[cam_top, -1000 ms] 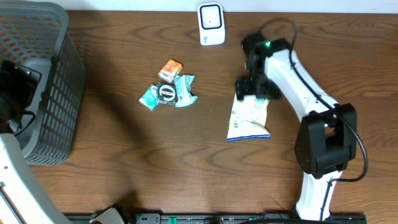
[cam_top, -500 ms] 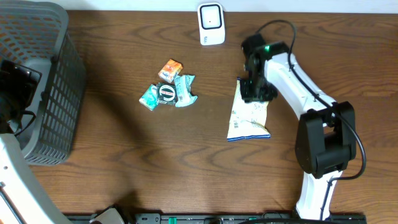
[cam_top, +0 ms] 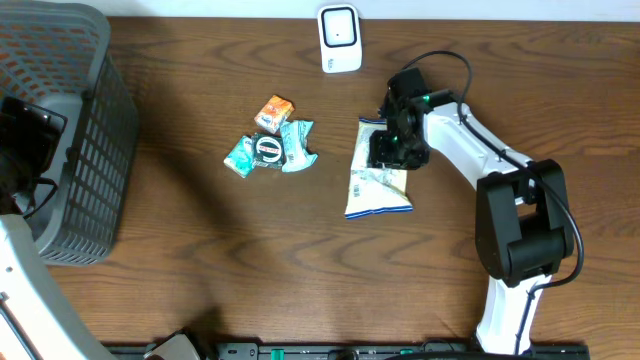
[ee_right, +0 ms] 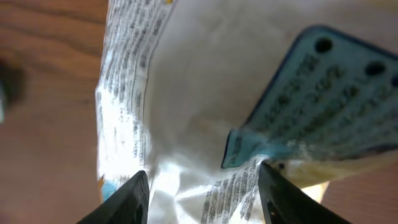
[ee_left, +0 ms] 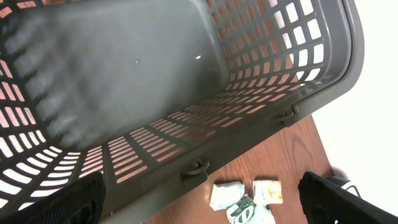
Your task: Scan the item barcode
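A white snack bag (cam_top: 378,185) with blue print lies on the wooden table, right of centre. My right gripper (cam_top: 392,148) is over its upper end. In the right wrist view the crinkled bag (ee_right: 205,93) fills the space between the two dark fingers (ee_right: 124,199), which press on its sides; the gripper (ee_right: 202,199) is still half open on the bag. The white scanner (cam_top: 339,38) stands at the table's back edge, apart from the bag. My left gripper (ee_left: 205,202) hangs wide open and empty over the grey basket (ee_left: 155,74).
A cluster of small packets (cam_top: 270,148), orange, teal and dark green, lies left of the bag, and shows in the left wrist view (ee_left: 245,199) too. The grey mesh basket (cam_top: 90,60) fills the far left. The right arm's base (cam_top: 520,240) stands near the front right.
The right gripper closed partway onto the bag's upper end and shifted left, and the bag slid left with it. The left arm has not moved.
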`<state>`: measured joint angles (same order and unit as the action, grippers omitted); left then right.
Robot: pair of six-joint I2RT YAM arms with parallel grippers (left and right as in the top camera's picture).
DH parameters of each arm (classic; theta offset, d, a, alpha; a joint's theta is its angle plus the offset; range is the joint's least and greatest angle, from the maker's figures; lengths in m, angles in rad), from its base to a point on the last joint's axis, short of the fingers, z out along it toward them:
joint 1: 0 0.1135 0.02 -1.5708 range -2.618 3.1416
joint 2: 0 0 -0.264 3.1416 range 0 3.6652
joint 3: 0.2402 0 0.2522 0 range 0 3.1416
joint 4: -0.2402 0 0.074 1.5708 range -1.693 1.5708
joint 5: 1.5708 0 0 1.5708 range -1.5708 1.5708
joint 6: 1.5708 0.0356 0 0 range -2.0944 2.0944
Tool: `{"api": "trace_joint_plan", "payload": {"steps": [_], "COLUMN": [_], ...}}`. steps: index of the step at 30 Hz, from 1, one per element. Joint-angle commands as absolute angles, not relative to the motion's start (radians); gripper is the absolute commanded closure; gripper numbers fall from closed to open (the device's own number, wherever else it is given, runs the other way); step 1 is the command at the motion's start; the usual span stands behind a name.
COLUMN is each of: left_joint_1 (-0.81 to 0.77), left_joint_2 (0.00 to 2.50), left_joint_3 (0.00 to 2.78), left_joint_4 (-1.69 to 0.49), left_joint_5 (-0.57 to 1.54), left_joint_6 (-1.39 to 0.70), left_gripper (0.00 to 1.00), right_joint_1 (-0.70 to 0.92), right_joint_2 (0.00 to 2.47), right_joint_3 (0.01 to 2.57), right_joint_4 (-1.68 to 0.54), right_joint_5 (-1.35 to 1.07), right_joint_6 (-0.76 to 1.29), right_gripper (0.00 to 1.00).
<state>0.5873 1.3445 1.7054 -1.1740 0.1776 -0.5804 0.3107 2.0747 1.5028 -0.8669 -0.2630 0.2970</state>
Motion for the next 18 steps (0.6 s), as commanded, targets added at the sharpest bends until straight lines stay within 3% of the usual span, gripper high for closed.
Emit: {"api": "trace_joint_plan", "payload": {"steps": [1,11,18], "left_joint_1": [0.591,0.591,0.591], "left_joint_2": [1.336,1.336,1.336], "left_joint_3": [1.719,1.719,1.719], "left_joint_4": [-1.176,-1.176,-1.176], "left_joint_5": [0.173,0.173,0.173], "left_joint_6": [-0.589,-0.589,-0.589], "left_gripper": [0.02,0.02,0.02], "right_joint_1": [0.289,0.289,0.377], "right_joint_2": [2.091,2.091,2.094], "right_joint_3": [1.628,1.827,1.666], "right_joint_4": [-0.949,-1.324,-1.245], "right_joint_5": [-0.272,-0.227,-0.136], "right_joint_6": [0.318,0.193,0.234], "right_gripper": [0.46,0.41,0.33]}}
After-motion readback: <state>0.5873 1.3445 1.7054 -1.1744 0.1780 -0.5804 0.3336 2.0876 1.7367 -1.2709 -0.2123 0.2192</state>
